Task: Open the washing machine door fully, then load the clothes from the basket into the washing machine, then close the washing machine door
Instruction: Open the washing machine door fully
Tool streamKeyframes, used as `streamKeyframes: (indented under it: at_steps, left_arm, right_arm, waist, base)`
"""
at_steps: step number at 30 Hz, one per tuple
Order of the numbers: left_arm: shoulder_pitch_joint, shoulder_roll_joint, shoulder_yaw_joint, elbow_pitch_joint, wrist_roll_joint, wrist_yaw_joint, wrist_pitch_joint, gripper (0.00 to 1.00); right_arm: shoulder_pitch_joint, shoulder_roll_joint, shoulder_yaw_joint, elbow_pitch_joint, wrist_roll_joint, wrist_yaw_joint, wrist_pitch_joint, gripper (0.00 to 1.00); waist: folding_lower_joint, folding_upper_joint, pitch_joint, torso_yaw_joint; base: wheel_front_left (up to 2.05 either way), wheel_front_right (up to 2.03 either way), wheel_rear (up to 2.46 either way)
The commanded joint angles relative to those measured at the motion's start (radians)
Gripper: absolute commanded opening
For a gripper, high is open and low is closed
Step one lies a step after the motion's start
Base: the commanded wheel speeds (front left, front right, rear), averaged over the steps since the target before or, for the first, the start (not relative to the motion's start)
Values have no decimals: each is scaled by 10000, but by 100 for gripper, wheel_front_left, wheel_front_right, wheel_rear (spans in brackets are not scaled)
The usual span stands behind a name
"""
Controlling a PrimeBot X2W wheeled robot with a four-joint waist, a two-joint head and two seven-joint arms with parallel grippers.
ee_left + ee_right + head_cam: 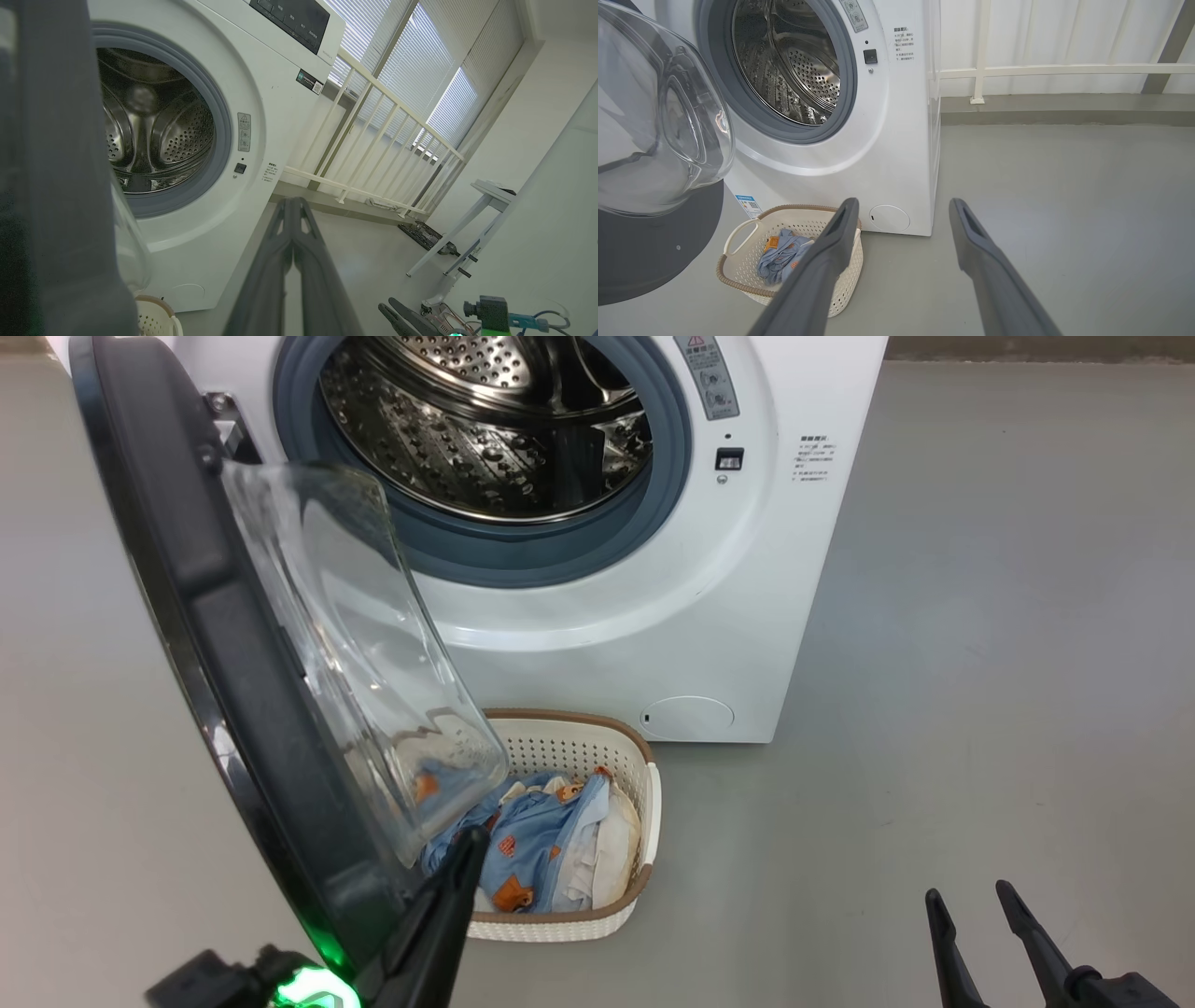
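Washing machine door (187, 616) is standing open just left of the left tool (467, 854), whose fingers are pressing together on nothing. Clothes (541, 845) are lying in the basket (571, 717) close beside it, before the washing machine (747, 616). The right tool (971, 905) is hanging spread and empty, well to its right.

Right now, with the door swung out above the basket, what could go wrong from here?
1. The washing machine door overhangs part of the basket; an arm reaching for the clothes could bump it.
2. The left tool is shut close by the door's edge; a sideways move might push the door toward closing.
3. The clothes lie bunched; one pinch may lift several and drop one on the floor.
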Motion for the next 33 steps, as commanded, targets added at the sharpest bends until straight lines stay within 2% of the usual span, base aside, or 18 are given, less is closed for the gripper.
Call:
streamKeyframes:
  at_steps: [1,9,15,18,33]
  left_arm:
    - [-252,57,220,-118,21,23,67,0]
    - [-180,167,7,663,488,293,218,0]
    - [-211,182,187,1011,1068,910,204,0]
    - [-216,191,264,1089,1172,1083,205,0]
    - [-465,132,785,1512,933,1337,-65,0]
  right_arm:
    - [-231,-131,186,-204,89,16,-120,100]
    - [-158,-131,140,-181,54,16,-120,100]
    - [-126,-131,85,-161,60,16,-120,100]
    - [-135,-131,84,-149,60,16,-120,100]
    - [-348,-131,69,-59,20,16,-120,100]
  waist:
    - [0,0,-14,11]
    - [0,0,-45,95]
    - [0,0,-41,296]
    - [0,0,-21,448]
    - [0,0,292,1418]
  base:
    - [0,0,0]
    - [0,0,0]
    - [0,0,0]
    - [0,0,0]
    - [0,0,0]
